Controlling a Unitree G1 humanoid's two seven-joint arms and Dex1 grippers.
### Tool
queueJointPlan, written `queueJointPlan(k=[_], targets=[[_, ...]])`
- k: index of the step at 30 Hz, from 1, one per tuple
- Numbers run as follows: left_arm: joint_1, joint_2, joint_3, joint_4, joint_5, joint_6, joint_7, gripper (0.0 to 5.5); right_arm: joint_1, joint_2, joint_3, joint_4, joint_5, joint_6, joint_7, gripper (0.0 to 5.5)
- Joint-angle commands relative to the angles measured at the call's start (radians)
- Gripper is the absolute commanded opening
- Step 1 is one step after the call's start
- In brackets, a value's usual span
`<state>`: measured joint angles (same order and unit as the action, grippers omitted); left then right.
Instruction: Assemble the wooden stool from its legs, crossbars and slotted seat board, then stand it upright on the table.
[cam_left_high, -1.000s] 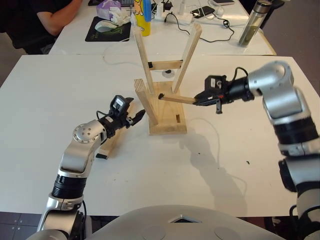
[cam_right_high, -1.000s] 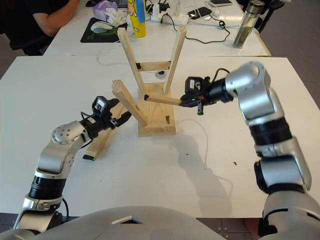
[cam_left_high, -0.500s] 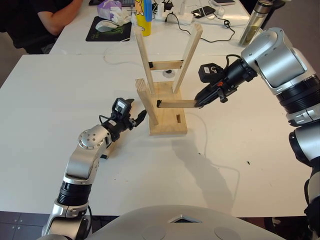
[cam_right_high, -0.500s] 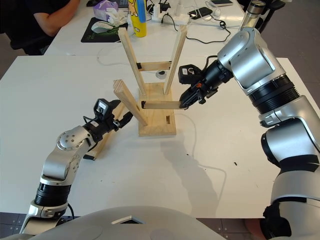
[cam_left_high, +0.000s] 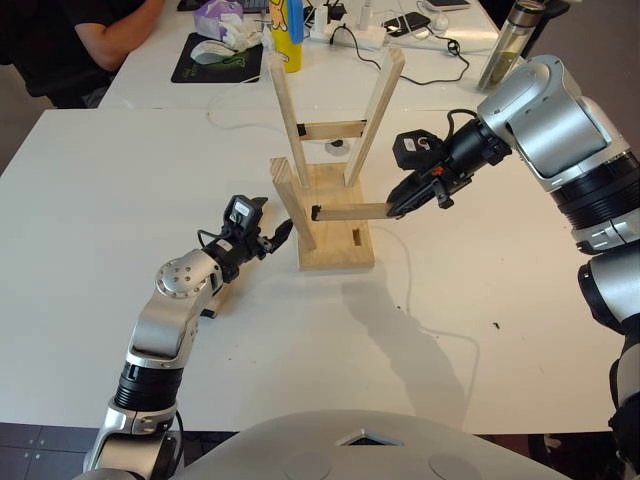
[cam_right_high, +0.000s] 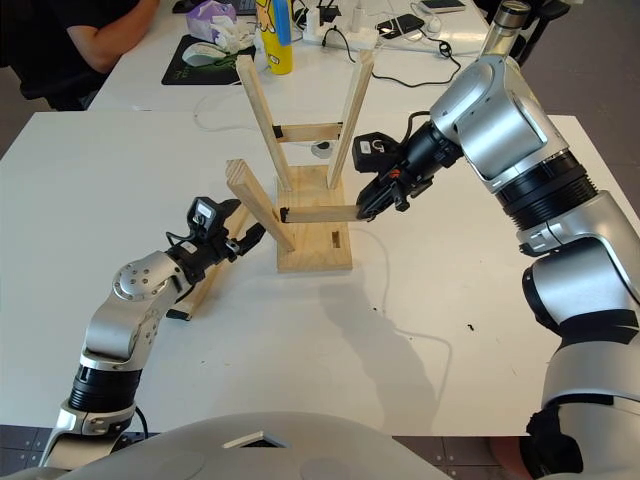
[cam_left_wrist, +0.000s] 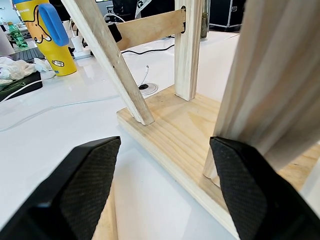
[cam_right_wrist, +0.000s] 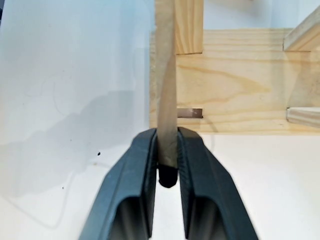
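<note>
**Stool half built, upside down on the bench.** The wooden stool rests inverted near the middle of the white table (cam_left_high: 100, 200), with its slotted seat board (cam_left_high: 338, 252) flat on the surface. Two tall legs, the far left leg (cam_left_high: 285, 110) and the far right leg (cam_left_high: 377, 110), rise from the board's far side. They are joined high up by the upper crossbar (cam_left_high: 335, 130). A third leg (cam_left_high: 293, 205) stands at the board's near left corner and leans toward the robot's left.

The right gripper (cam_left_high: 398, 207) is clamped on one end of a second crossbar (cam_left_high: 355, 209), held roughly level above the board. The bar's dark-tipped far end stops just short of the side of the third leg, and it is not seated there. From the right wrist we see the fingers (cam_right_wrist: 144, 165) pressing the bar from both sides, with an open slot (cam_right_wrist: 190, 113) in the board beneath.

The left gripper (cam_left_high: 272, 236) hovers low, just beside where the third leg meets the board. Its jaws are spread wide and hold nothing. A loose wooden piece (cam_right_high: 195, 290) lies on the table under the left forearm. On the desk behind we see a yellow bottle (cam_left_high: 288, 30) and a dark flask (cam_left_high: 503, 50).
</note>
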<state>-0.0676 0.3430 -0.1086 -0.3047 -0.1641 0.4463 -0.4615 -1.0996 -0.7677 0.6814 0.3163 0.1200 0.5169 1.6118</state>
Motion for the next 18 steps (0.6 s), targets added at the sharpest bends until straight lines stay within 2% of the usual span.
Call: queueJointPlan(k=[1,11,18], targets=[[-0.023,0.010,-0.001,0.015,-0.001,0.006,-0.012,3.35,0.007,0.023,-0.027,0.003,-0.029,0.002,-0.002,0.43],[-0.032,0.009,-0.001,0.021,-0.002,0.008,-0.019,3.35,0.016,0.058,-0.056,0.018,-0.078,-0.024,-0.002,0.43],[-0.033,0.006,-0.001,0.020,-0.002,0.010,-0.016,3.35,0.036,0.051,-0.024,-0.034,-0.088,-0.042,0.002,0.43]])
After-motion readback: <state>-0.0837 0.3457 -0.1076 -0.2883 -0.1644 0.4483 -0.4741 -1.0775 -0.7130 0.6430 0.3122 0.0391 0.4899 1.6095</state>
